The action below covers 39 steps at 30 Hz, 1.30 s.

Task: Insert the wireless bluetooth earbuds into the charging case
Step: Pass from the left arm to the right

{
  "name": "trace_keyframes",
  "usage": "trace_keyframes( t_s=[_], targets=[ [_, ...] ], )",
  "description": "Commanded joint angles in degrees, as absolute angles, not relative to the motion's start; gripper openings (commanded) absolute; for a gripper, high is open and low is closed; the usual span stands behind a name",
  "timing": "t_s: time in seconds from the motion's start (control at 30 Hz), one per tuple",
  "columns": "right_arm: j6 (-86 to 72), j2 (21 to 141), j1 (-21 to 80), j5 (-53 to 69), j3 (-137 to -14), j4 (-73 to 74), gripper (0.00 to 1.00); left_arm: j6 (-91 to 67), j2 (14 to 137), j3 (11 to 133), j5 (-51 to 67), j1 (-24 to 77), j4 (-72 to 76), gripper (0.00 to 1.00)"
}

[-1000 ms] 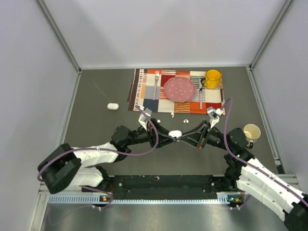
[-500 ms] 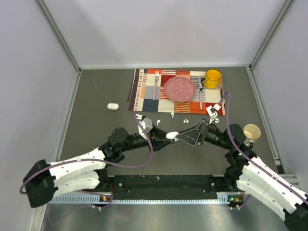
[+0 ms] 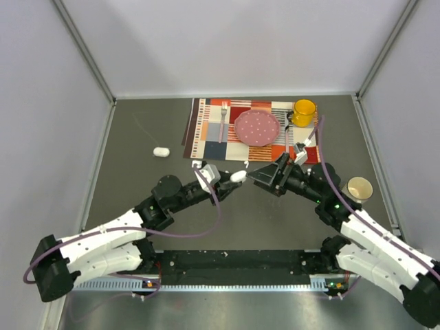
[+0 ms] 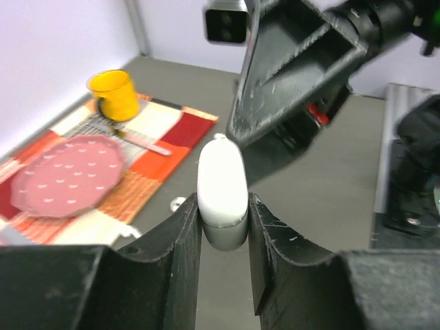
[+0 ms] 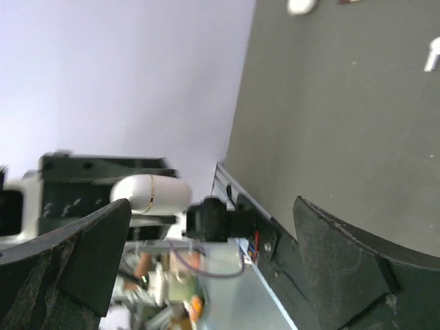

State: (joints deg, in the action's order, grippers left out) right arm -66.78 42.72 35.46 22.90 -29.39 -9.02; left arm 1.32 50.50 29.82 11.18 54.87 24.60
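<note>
Charging case point(image 4: 222, 180), white and pebble-shaped, stood clamped end-up between the two fingers of the left gripper point(image 3: 234, 177), above the middle of the grey worktop point(image 3: 137, 185); the right gripper point(image 3: 265, 172) faced it from just beside, jaws spread wide apart and holding nothing, not touching the case; one earbud point(image 4: 177, 203), tiny and white, lay on the worktop just off the near edge of the striped placemat point(image 3: 206, 141), below and beyond the held case; on the placemat sat a pink dotted plate point(image 3: 257, 127) with a fork point(image 3: 223, 118) to its left and a yellow mug point(image 3: 303, 112) to its right; a second white case point(image 3: 161, 152) lay well apart on the left; a beige cup point(image 3: 359, 187) stood near the right arm.
</note>
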Motion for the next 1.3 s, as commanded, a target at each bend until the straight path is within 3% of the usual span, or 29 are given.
trace_keyframes(
  t_s=[0.0, 0.27, 0.53, 0.8, 1.1, 1.27],
  targets=[
    [-68.4, 49.0, 34.0, 13.6, -34.4, -6.7, 0.99, 4.7, 53.8, 39.7, 14.2, 49.7, 23.9, 0.00],
    [-77.5, 56.7, 27.5, 19.9, -43.0, 4.2, 0.99, -5.0, 58.5, 47.1, 22.9, 44.6, 24.5, 0.00],
    [-71.0, 49.6, 27.8, 26.2, -41.2, -5.7, 0.99, -4.5, 49.4, 34.4, 27.4, 44.7, 30.6, 0.00],
    [-82.1, 38.3, 28.7, 27.9, -29.9, -16.0, 0.99, -8.0, 43.0, 31.7, 30.5, 44.6, 26.4, 0.00],
    [-81.9, 46.0, 33.8, 32.6, -34.4, -17.2, 0.98, -7.6, 44.9, 31.5, 35.7, 44.7, 29.4, 0.00],
    [-85.3, 49.4, 36.6, 32.2, -33.6, -25.7, 0.98, -6.9, 46.9, 31.0, 35.5, 44.6, 30.5, 0.00]
  ],
)
